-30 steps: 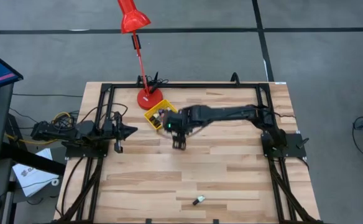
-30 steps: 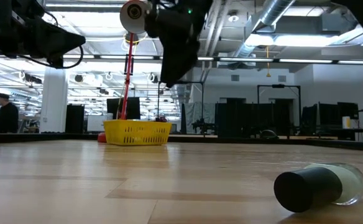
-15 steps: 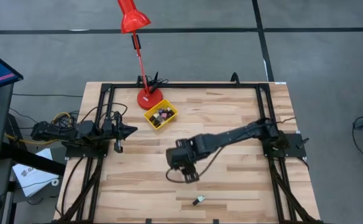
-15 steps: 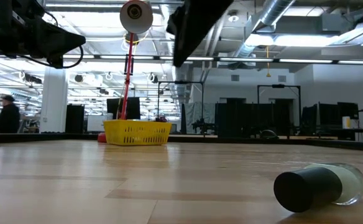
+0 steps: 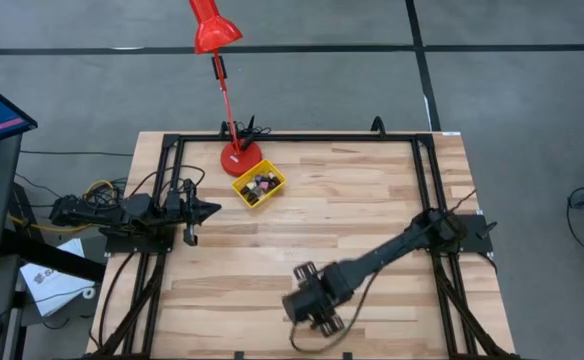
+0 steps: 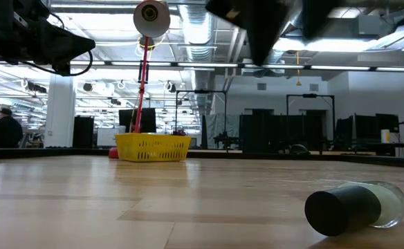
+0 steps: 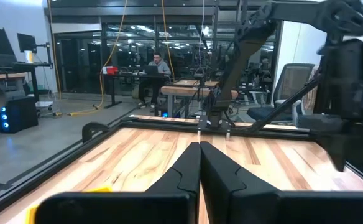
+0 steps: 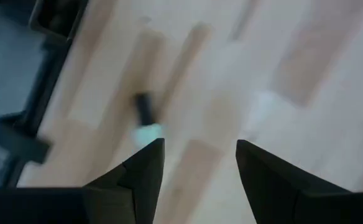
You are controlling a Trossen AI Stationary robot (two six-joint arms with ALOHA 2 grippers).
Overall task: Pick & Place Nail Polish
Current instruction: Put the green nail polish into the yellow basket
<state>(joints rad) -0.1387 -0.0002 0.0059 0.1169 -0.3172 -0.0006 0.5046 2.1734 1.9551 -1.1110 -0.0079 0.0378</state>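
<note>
One nail polish bottle [image 6: 357, 206] with a dark cap and a pale greenish body lies on its side on the wooden table near the front edge. It also shows in the right wrist view [image 8: 145, 119]. My right gripper [image 8: 197, 155] is open and hangs above the table next to this bottle, touching nothing. In the high view the right gripper [image 5: 320, 316] covers the bottle. Several more bottles lie in the yellow tray [image 5: 258, 186] at the back. My left gripper [image 7: 200, 168] is shut and empty, waiting at the table's left side [image 5: 207, 210].
A red desk lamp stands on its base [image 5: 240, 158] just behind the yellow tray [image 6: 153, 146]. A black frame [image 5: 292, 138] runs along the table's edges. Bare wood lies between the tray and the front edge. A person shows far off in the room [image 6: 7, 129].
My right gripper has swung from beside the yellow tray toward the table's near edge and now hangs over the lone bottle. The bottle has not moved.
</note>
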